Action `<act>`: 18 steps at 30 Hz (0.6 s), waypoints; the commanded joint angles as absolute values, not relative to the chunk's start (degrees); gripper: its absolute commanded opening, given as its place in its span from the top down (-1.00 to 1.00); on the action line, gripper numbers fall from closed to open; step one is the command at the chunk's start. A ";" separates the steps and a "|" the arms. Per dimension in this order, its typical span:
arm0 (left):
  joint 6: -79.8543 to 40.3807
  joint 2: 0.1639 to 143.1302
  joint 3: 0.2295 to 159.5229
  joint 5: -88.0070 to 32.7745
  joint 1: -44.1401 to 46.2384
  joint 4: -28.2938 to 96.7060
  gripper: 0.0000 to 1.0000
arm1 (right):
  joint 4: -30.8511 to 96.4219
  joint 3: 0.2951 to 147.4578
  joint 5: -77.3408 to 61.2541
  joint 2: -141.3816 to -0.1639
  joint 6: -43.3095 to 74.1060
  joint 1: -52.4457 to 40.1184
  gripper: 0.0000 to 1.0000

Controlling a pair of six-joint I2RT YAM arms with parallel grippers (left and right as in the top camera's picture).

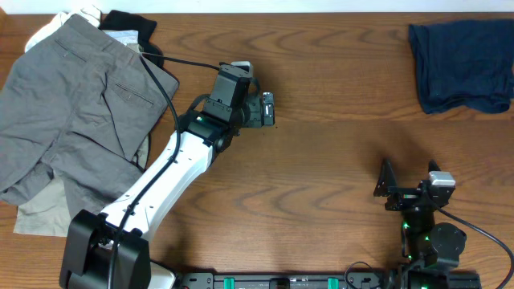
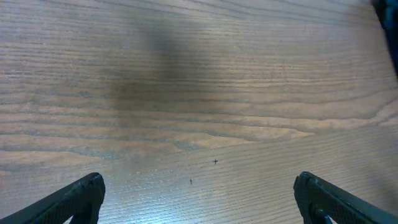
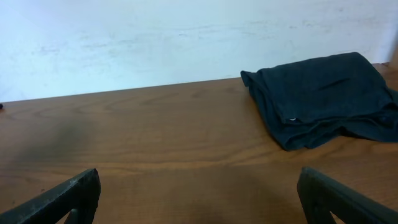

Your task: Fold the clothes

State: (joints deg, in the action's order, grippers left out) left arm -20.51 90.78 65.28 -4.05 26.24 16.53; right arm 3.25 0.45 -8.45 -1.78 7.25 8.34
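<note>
The dark navy shorts lie folded in a compact bundle at the table's far right corner; in the right wrist view a small button shows on them. My left gripper is open and empty over bare wood at the table's middle, far from the shorts; its fingers show wide apart in the left wrist view. My right gripper is open and empty near the front right, well short of the shorts, with fingers apart in its wrist view.
Grey shorts with a welt back pocket lie spread at the far left over beige, white and black garments. A white wall rises behind the table's far edge.
</note>
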 commanded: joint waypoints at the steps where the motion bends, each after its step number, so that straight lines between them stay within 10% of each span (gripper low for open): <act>1: -19.53 90.87 65.06 -3.36 26.00 16.69 -0.96 | 3.51 0.32 -7.90 -1.87 8.10 7.86 -0.98; 18: -18.90 89.89 65.06 -2.04 25.41 20.12 -0.96 | 3.51 0.32 -7.90 -1.87 8.10 7.86 -0.99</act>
